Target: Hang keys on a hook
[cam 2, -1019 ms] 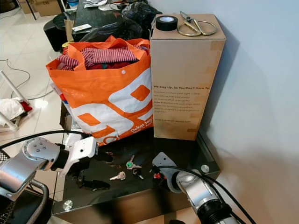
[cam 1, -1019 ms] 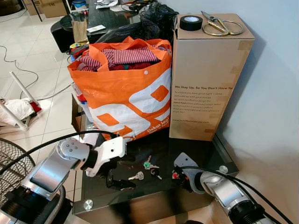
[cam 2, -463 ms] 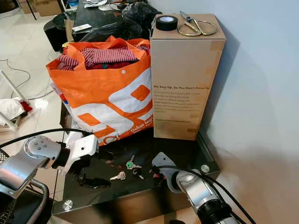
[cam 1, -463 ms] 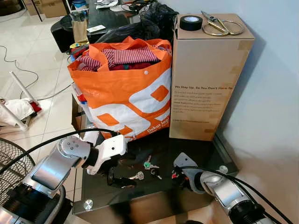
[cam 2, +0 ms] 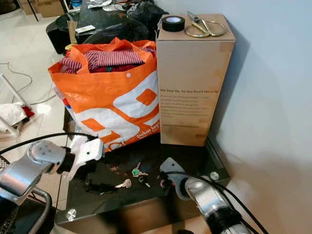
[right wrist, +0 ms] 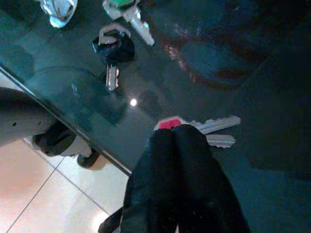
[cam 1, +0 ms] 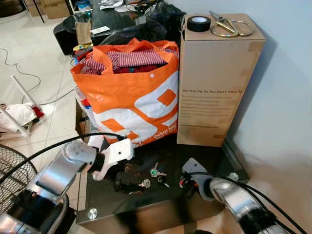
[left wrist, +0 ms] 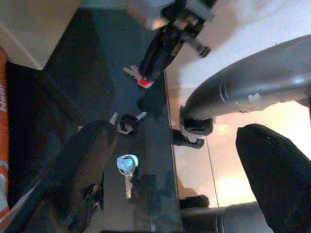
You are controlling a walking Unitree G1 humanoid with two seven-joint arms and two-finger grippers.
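We stand over a dark glass table (cam 1: 161,204) set against a pale wall (cam 1: 287,87), and on it the biggest things are an orange bag (cam 1: 129,100) stuffed with striped clothes and, just beside it on the wall side, a tall cardboard box (cam 1: 214,80). On the box top lie a roll of black tape (cam 1: 199,23) and a pair of scissors (cam 1: 228,24). Our left arm reaches in low over the table's near left part, and the left gripper (left wrist: 180,160) has its two black fingers (left wrist: 82,170) spread wide apart, one to each side of a silver key (left wrist: 127,170) that lies flat on the glass between them, untouched. Our right gripper (right wrist: 177,133) rests at the near right of the table with its fingers pressed together, their tips on the red-headed keys (right wrist: 204,130); we cannot tell whether they actually pinch them. Between the two grippers lie a green-headed key (cam 1: 154,171) and a black-headed key (right wrist: 112,53), near each other on the glass.
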